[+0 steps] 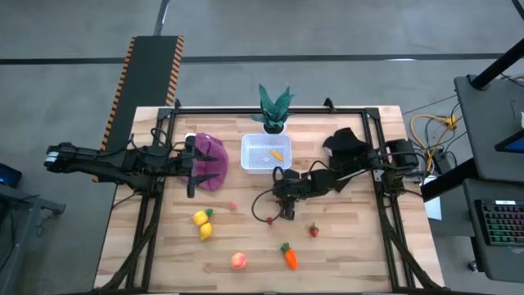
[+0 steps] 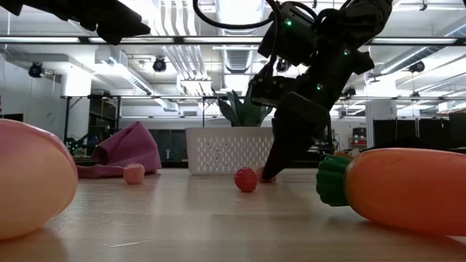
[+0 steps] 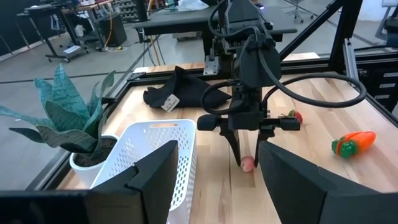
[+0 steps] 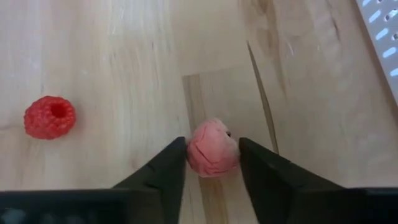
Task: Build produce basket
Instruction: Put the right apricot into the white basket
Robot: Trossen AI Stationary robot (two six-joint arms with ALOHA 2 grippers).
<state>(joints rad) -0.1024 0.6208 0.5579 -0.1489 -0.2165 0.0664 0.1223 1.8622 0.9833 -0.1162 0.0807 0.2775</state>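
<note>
My right gripper (image 4: 212, 163) (image 1: 282, 211) reaches down at the table's middle and is closing on a small pale red berry (image 4: 212, 149) (image 3: 247, 163). A red raspberry (image 4: 50, 117) (image 2: 246, 179) lies just beside it on the wood. The white mesh basket (image 1: 246, 156) stands toward the far edge with a yellow piece (image 1: 277, 153) inside. A lemon, a yellow fruit with a green top, a peach (image 1: 238, 260), a carrot (image 1: 289, 256) and a strawberry (image 1: 313, 231) lie on the near half. My left gripper (image 1: 194, 168) hovers open over the purple cloth (image 1: 211, 160). My right gripper has the pale red berry between its two fingers, one fingertip (image 4: 174, 163) on each opposite side (image 4: 193, 155) of it. The fingers slant down at it from the table's right. The berry sits on the tabletop.
A green potted plant (image 1: 274, 106) stands behind the basket at the far edge. A black cloth (image 1: 344, 141) lies at the far right under the right arm. Another small berry (image 1: 233, 206) lies left of the gripper. Bare wood shows at the near right.
</note>
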